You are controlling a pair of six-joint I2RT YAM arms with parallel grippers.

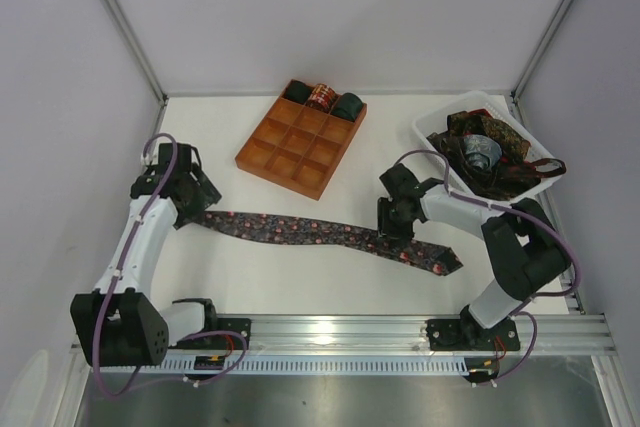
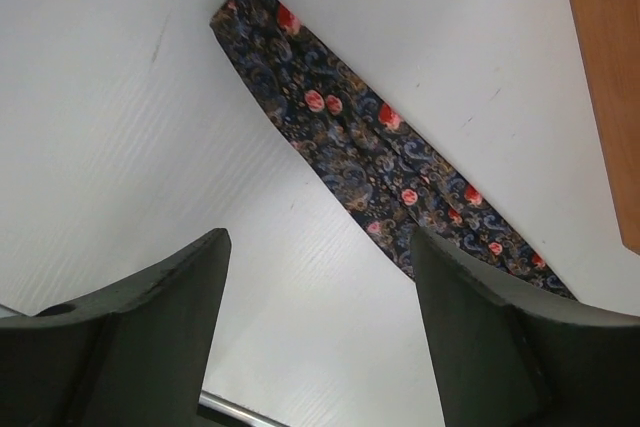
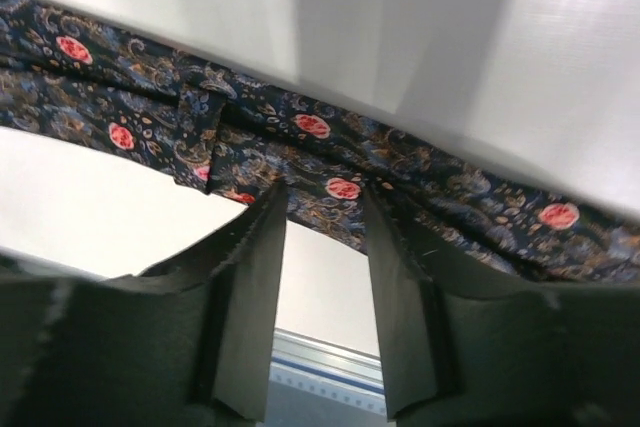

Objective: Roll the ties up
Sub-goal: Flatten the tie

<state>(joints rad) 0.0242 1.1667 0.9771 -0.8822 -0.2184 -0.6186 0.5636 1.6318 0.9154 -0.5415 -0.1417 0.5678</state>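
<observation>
A dark paisley tie (image 3: 330, 162) dotted with red runs slantwise across the white counter (image 3: 420, 37), folded over on itself left of centre. The two dark jaws stand apart, tips against its near edge. A metal rail (image 3: 325, 357) shows through the gap between them.

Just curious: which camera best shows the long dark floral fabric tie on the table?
Top external: almost the whole tie shows. Left wrist shows only its narrow end, right wrist a close middle stretch.
</observation>
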